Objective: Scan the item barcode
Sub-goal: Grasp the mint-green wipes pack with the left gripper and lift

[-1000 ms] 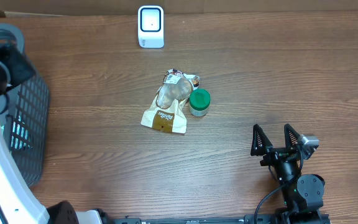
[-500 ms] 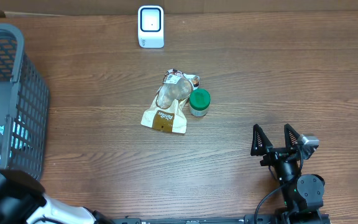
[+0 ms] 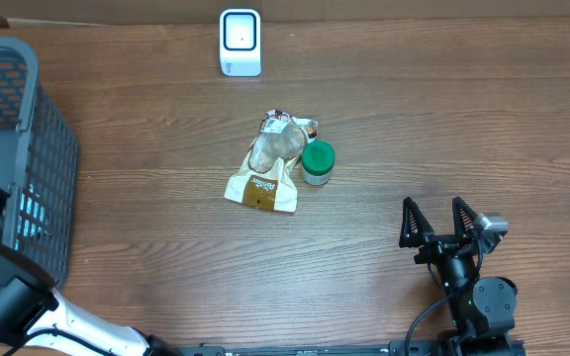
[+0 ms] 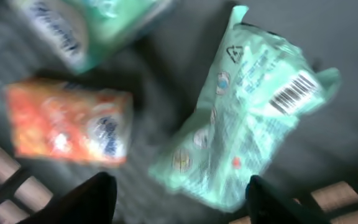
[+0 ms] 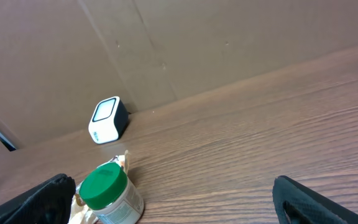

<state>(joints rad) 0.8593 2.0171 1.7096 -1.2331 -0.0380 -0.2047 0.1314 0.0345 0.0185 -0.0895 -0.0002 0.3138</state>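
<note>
While the left claw (image 4: 185, 202) hangs over the basket (image 3: 52, 178) at 9 o'clock on the table (image 3: 483, 119), the job looks like it has hardly begun. Its two dark fingers (image 4: 98, 198) are spread apart and pinch nothing.

Under it lies a green packet (image 4: 253, 137), and that is my guess for the thing you want. It is soft, crinkly and shiny, with a bumpy shape. Its black and white barcode faces up near the 2 o'clock corner of the left wrist view. Beside it, at 9 o'clock, is an orange packet (image 4: 67, 127), flat and boxy. Another green and white packet (image 4: 86, 25) sits at 11 o'clock. This view is blurry, so I cannot read the small print.

You have yet to grab the packet, lift it out, carry it across and show its barcode to the scanner (image 3: 239, 42). The scanner is a small white box with round corners at 12 o'clock on the table.

In the middle of the brown wooden table lies a floppy tan pouch (image 3: 265, 170), touching a little jar (image 3: 317, 163) with a round green lid.

The right claw (image 3: 431, 204) rests at 5 o'clock, spread wide and holding nothing.
</note>
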